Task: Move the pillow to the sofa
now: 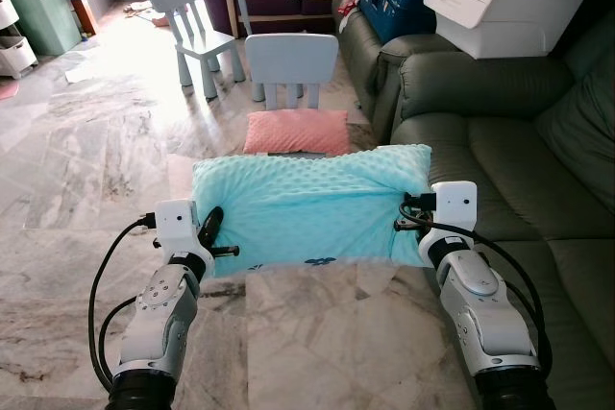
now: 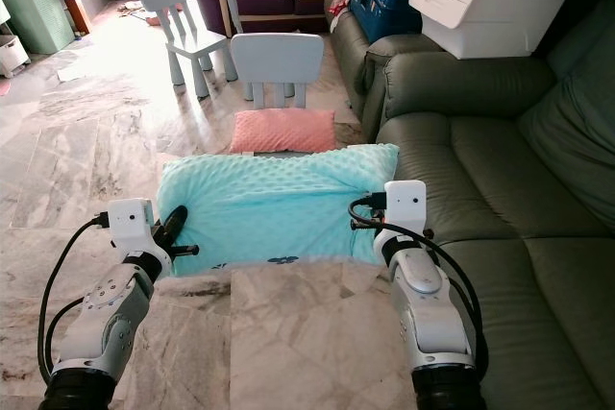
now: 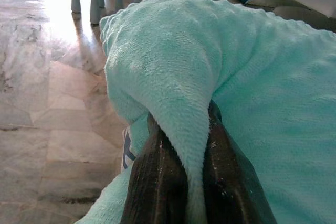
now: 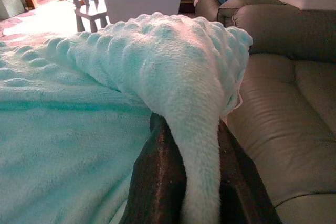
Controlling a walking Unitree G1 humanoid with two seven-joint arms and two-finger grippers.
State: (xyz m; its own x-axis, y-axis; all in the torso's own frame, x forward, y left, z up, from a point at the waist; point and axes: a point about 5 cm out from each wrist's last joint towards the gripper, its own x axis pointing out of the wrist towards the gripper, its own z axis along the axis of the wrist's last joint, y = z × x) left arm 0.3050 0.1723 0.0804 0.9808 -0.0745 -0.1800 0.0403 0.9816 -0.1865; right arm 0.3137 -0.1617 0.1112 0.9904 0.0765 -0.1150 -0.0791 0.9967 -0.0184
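Left claw and right claw each pinch teal pillow edge, beside sofa

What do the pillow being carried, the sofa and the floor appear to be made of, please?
Pillow: soft turquoise plush, judging by its fuzzy nap and raised bumps. Sofa: grey-green leather or imitation, smooth with a dull sheen. Floor: polished marble-like tiles, veined and glossy.

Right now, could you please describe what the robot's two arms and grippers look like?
Both arms are silver metal with rounded jointed segments and black bands near the base. Each wrist carries a white boxy camera housing, and black cables loop alongside each arm. The left gripper and right gripper each have two long, glossy black fingers.
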